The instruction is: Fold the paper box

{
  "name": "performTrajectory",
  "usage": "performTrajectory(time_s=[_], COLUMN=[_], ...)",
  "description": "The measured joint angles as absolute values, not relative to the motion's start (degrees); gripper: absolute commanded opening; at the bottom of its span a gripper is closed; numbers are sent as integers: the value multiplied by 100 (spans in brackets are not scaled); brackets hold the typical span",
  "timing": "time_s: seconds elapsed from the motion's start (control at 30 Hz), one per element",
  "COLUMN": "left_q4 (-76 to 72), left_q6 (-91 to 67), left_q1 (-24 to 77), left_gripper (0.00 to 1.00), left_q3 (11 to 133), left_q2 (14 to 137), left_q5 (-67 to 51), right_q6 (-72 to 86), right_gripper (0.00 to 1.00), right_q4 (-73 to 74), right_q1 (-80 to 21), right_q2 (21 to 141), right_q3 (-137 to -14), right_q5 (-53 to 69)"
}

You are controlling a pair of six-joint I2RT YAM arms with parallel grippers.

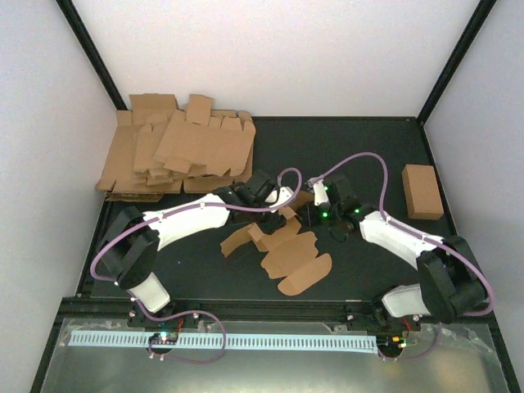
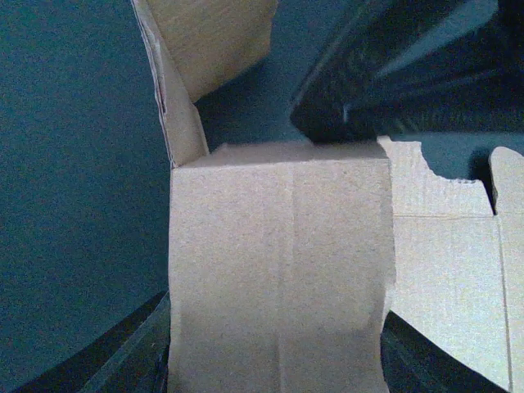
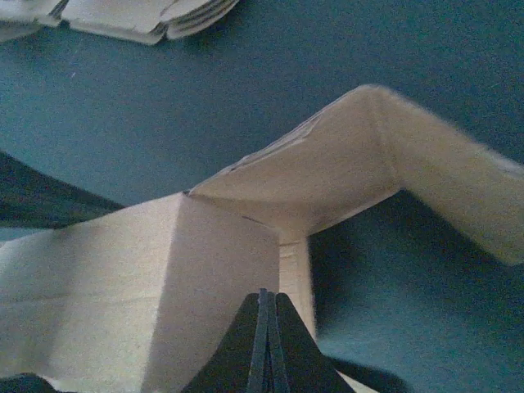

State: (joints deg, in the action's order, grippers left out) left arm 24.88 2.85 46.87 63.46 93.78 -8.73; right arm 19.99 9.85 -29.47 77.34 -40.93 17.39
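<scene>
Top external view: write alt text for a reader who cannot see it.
The left pincer and right pincer meet at a partly folded brown box in the middle of a dark table. A heap of flat blanks lies far left, a closed brick far right.

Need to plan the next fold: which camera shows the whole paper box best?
Top external: the paper box shows almost whole, with its rounded flaps spread out. Left wrist gives one creased panel close up and only parts of others; right wrist only a folded corner and raised flap.

Cardboard blank heap [image 1: 176, 155], closed brown brick [image 1: 422, 191]
</scene>
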Motion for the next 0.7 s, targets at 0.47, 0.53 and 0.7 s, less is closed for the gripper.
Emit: performTrajectory(time_s=[0.47,0.53,0.7], left_q4=[2781,2783,2810], left_q6=[292,290,290], left_q1=[5135,5181,5266], left_gripper=[56,56,56], left_q3=[6578,6578,6613], left_q2=[9539,9542,9603], left_q5=[156,239,580], right_q6=[2475,2530,2506], right_gripper=[2,2,18], right_q4=[167,139,307], right_q1=[-2932,-2926,-2906], right_q2=[8047,8047,7935], right_q3=[-3594,-3586,-3586], right_q5=[2958,2965,2580])
